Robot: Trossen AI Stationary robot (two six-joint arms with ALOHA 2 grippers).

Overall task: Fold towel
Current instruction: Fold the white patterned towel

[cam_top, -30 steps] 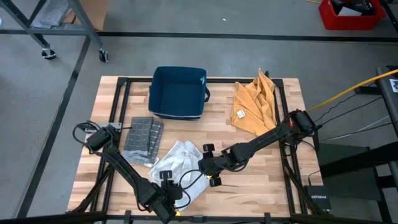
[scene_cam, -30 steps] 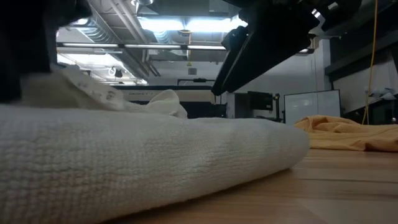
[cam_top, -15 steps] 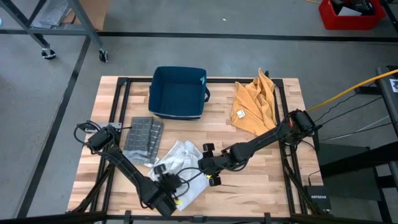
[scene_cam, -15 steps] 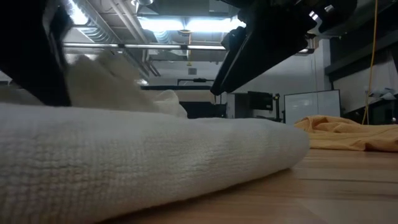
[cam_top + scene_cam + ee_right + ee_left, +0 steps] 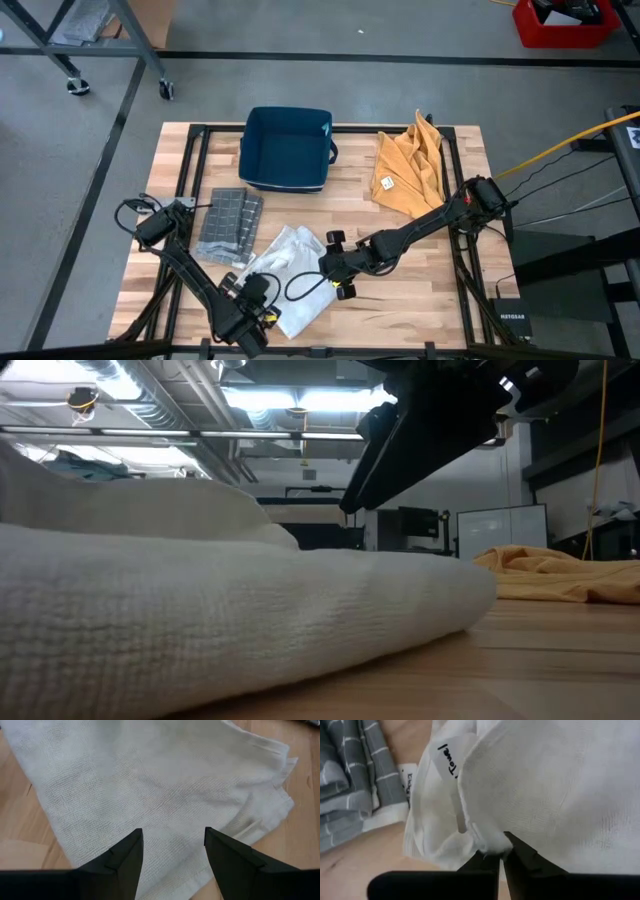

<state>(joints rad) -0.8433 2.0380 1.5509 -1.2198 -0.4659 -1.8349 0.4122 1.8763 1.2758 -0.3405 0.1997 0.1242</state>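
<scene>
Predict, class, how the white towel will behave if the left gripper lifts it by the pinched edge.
The white towel will probably droop and drag, since it already lies in soft rumpled folds. The left gripper holds only a small bunch of hem, so the cloth may slip free. Its woven surface looks grippy on the wooden table, so it will likely not slide easily.

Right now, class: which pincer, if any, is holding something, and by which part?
The left pincer is shut on the white towel, pinching a bunched bit of its edge near the label. The right pincer is open above the towel, holding nothing.
</scene>
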